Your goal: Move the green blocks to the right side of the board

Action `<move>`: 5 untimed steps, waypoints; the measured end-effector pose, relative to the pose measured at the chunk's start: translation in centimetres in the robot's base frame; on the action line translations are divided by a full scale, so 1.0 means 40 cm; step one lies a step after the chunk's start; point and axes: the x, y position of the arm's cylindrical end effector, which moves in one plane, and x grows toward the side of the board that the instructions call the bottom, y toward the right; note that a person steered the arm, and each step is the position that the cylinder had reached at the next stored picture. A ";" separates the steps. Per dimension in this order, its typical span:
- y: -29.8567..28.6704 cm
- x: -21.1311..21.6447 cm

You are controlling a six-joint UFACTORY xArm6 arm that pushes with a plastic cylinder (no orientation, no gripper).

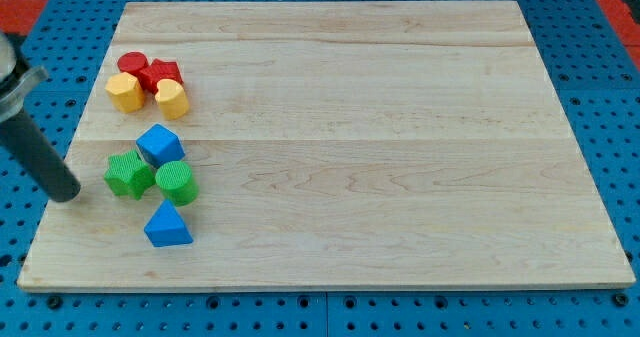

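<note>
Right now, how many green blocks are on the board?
2. The green star block and the green round block sit side by side near the view's left edge, below a blue block. My tip is just left of the star. None seem hidden.

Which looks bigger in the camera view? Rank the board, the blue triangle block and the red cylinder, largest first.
1. Wooden board
2. Blue triangle block
3. Red cylinder
The triangle sits nearer the view's bottom, possibly inflating it.

My tip (66,193) left of green star (128,174), green cylinder (177,182) beside it
</note>
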 end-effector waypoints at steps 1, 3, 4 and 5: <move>0.008 -0.048; 0.013 -0.035; 0.062 -0.035; 0.153 -0.035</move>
